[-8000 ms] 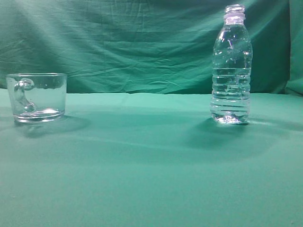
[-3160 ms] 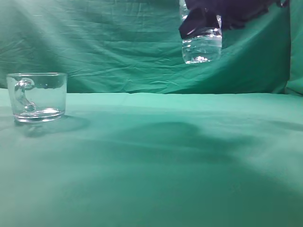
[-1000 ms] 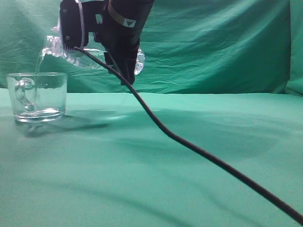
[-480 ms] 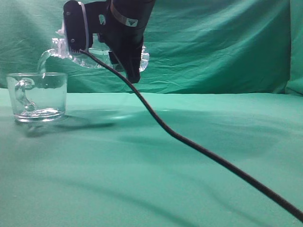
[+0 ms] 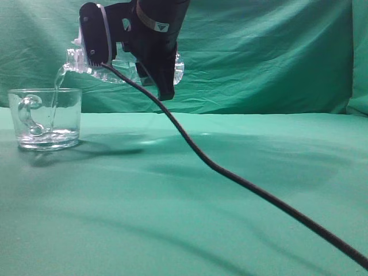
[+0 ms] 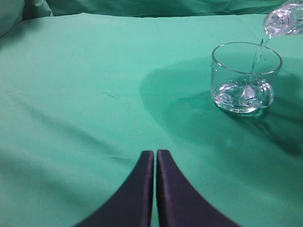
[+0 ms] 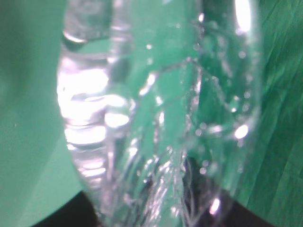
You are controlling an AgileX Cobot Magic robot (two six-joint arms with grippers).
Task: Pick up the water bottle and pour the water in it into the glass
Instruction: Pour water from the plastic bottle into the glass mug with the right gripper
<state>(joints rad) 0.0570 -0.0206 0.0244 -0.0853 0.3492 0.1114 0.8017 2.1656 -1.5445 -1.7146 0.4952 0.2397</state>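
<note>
The water bottle point(image 5: 73, 58) lies nearly level in the air, its neck to the left above the glass point(image 5: 47, 118). My right gripper point(image 5: 133, 41) is shut on the bottle's body. A thin stream of water point(image 5: 56, 92) falls from the neck into the glass, and a little water lies at the bottom. In the left wrist view the glass point(image 6: 246, 78) stands at the upper right with the bottle's neck point(image 6: 284, 21) over its rim. My left gripper point(image 6: 155, 154) is shut and empty, low over the cloth, well short of the glass. The bottle point(image 7: 161, 113) fills the right wrist view.
A green cloth point(image 5: 230, 218) covers the table and hangs as a backdrop point(image 5: 264, 52). A black cable point(image 5: 241, 179) runs from the right gripper down across the table to the lower right corner.
The bottle has tipped slightly further. The stream, which only reached the rim before, now falls down into the glass and water gathers at its bottom.
</note>
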